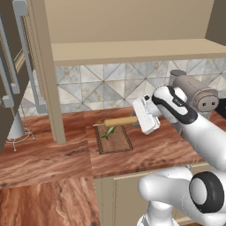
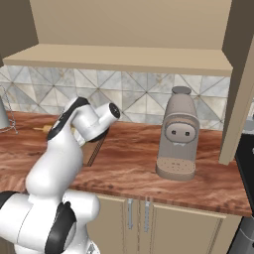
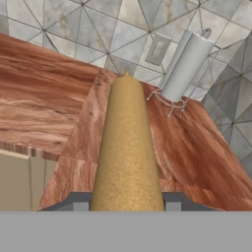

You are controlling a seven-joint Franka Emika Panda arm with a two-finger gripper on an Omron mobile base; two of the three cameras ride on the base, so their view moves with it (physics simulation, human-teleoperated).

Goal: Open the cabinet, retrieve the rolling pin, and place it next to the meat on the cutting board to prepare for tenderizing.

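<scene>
My gripper (image 1: 139,122) is shut on one end of the rolling pin (image 1: 119,121), a light tan wooden cylinder held level across the far end of the cutting board (image 1: 115,140). I cannot tell whether the pin touches the board. The meat (image 1: 109,132), a small greenish-yellow piece, lies on the board just in front of the pin. In the hand view the rolling pin (image 3: 127,147) runs straight away from between the fingertips (image 3: 81,202). The cabinet (image 1: 132,50) overhead stands open, its door (image 1: 49,88) swung out at the left. My arm hides most of the cutting board (image 2: 95,148) in the right base view.
A grey coffee machine (image 1: 194,95) (image 2: 178,134) stands on the counter to the right of the board. A paper towel holder (image 1: 15,128) (image 3: 187,66) is at the far left by the tiled wall. Base cabinet doors (image 2: 149,218) lie below the counter edge.
</scene>
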